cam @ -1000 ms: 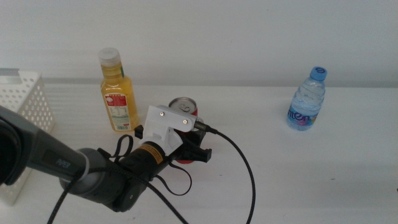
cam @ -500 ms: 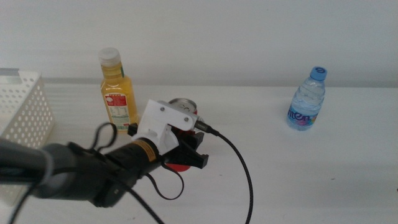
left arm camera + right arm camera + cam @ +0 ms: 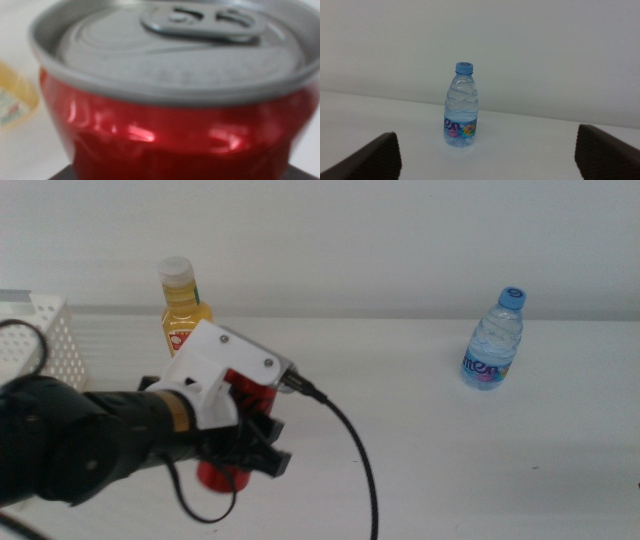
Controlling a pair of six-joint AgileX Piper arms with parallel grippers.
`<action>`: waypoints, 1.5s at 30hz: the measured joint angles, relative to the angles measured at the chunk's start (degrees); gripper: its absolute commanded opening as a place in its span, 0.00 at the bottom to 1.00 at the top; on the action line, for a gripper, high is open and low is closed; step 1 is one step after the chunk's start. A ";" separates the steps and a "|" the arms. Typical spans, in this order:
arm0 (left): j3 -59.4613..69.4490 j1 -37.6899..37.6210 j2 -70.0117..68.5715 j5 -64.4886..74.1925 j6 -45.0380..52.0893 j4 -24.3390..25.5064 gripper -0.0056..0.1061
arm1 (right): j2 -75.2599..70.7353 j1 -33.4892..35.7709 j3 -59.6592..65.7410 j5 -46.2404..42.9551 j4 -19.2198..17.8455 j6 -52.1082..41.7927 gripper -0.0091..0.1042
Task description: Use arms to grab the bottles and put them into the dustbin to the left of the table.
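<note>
- The left gripper [image 3: 250,445] is squeezing the red can [image 3: 222,472], with its jaws closed on the can's sides.
- In the left wrist view the can's silver top [image 3: 170,47] is filling the picture, so the can is sitting right between the jaws.
- The can looks to be tilted in the grip, just in front of the juice bottle [image 3: 181,308].
- The dustbin [image 3: 45,340] is waiting at the table's left end, so I think the can needs carrying that way.
- The right gripper [image 3: 487,152] is hanging wide open and empty, pointing at the water bottle [image 3: 461,106], which is standing on the table [image 3: 450,450], well apart from it.
</note>
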 measured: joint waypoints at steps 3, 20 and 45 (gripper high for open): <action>-0.22 0.56 -2.55 8.10 -0.72 0.00 0.03 | 0.00 0.00 0.00 0.00 0.00 0.00 0.90; -5.94 5.93 -3.38 36.02 -4.22 -1.70 0.03 | 0.00 0.00 0.00 0.00 0.00 0.00 0.90; -22.61 31.94 -3.48 60.52 12.08 -4.25 0.03 | 0.00 0.00 0.00 0.00 0.00 0.00 0.90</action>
